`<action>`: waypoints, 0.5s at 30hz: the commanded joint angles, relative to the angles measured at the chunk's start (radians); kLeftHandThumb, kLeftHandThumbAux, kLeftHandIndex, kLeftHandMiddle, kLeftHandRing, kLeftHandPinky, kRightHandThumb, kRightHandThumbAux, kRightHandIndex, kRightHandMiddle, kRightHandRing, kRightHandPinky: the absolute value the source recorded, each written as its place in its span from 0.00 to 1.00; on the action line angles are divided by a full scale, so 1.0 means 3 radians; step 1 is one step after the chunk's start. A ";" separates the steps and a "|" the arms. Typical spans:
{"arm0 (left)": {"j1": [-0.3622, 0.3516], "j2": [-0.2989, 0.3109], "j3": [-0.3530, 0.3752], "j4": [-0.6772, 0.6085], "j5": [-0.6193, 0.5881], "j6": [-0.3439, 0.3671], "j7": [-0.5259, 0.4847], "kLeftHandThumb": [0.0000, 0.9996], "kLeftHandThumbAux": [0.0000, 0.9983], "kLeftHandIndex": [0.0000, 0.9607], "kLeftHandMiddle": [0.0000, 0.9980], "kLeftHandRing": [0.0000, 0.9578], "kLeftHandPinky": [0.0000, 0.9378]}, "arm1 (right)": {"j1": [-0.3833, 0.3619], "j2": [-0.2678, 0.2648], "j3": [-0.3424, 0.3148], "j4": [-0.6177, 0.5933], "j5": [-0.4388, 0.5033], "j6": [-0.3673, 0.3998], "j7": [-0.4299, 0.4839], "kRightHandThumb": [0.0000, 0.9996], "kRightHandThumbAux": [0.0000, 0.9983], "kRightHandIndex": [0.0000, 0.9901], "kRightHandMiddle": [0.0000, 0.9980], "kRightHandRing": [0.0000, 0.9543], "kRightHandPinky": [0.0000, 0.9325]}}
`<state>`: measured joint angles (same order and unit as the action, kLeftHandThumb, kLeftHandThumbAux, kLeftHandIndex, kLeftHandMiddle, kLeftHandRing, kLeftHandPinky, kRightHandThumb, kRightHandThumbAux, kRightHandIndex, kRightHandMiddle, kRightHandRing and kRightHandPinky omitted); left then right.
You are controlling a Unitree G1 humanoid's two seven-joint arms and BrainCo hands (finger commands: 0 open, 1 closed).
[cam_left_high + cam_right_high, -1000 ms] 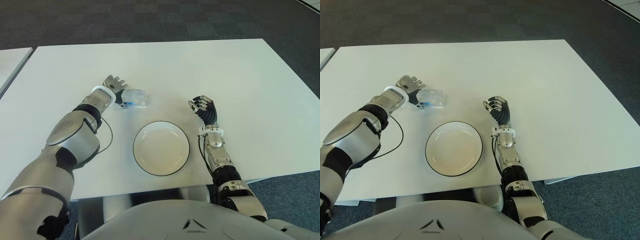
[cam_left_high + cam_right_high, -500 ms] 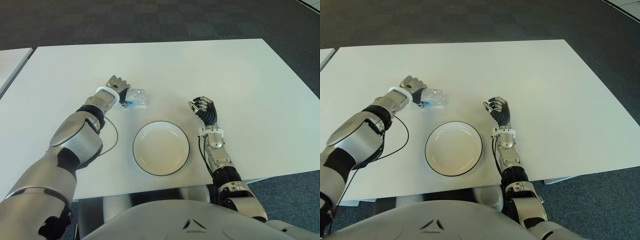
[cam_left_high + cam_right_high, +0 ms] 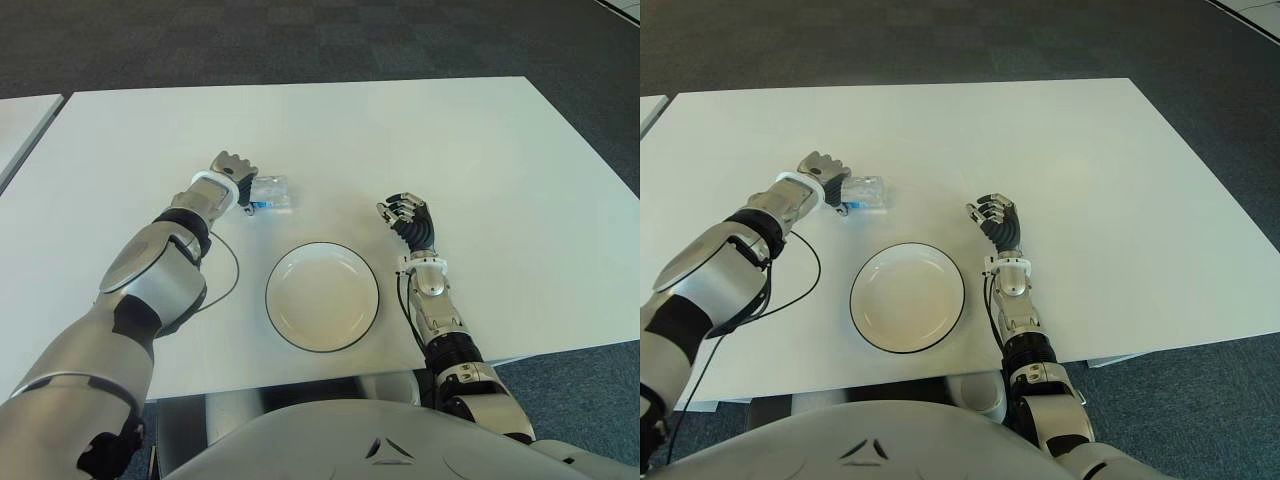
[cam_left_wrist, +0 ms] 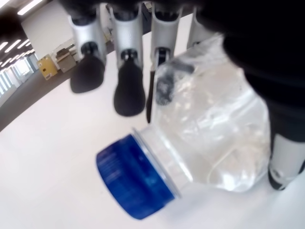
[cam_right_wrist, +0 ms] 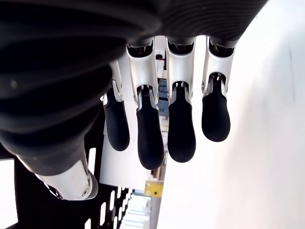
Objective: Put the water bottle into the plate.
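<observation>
A clear water bottle [image 3: 272, 193] with a blue cap [image 4: 133, 183] lies on its side on the white table [image 3: 480, 150], beyond and left of the plate. My left hand [image 3: 232, 170] is right at the cap end. In the left wrist view the bottle [image 4: 209, 129] sits between the fingers [image 4: 128, 95] and the thumb, which have closed on it. The white plate [image 3: 322, 296] with a dark rim holds nothing. My right hand [image 3: 408, 215] shows to the right of the plate, its fingers [image 5: 181, 133] relaxed and holding nothing.
Another white table's corner [image 3: 20, 120] shows at the far left, and dark carpet lies beyond the far edge. A thin black cable [image 3: 228, 270] loops over the table beside my left forearm.
My left hand has barely moved at the bottle, and its spread fingers have closed around it. The bottle has barely shifted. My right hand is still.
</observation>
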<state>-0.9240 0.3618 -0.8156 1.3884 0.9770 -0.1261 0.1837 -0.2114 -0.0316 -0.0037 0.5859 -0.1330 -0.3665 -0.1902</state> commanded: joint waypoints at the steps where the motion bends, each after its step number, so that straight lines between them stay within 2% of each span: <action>1: 0.0188 -0.0064 0.0012 0.0049 -0.0027 0.0009 -0.0136 0.85 0.66 0.44 0.57 0.82 0.87 | -0.0015 0.0009 -0.0008 0.0034 0.0007 0.0083 0.0000 0.71 0.73 0.44 0.60 0.65 0.70; 8: 0.0144 -0.0046 0.0070 0.0041 -0.0061 -0.0019 -0.0132 0.85 0.66 0.43 0.57 0.86 0.92 | -0.0029 0.0004 -0.0002 0.0057 -0.0008 0.0058 -0.0009 0.71 0.73 0.44 0.60 0.66 0.70; 15: 0.0096 -0.0030 0.0253 0.0019 -0.0232 -0.0060 -0.0108 0.85 0.67 0.42 0.56 0.88 0.93 | -0.0053 0.0004 -0.0001 0.0095 -0.0016 0.0052 -0.0019 0.71 0.73 0.44 0.61 0.66 0.70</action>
<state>-0.9237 0.3613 -0.7618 1.3877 0.9355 -0.1323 0.1739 -0.2155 -0.0324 -0.0037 0.5964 -0.1349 -0.3663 -0.1922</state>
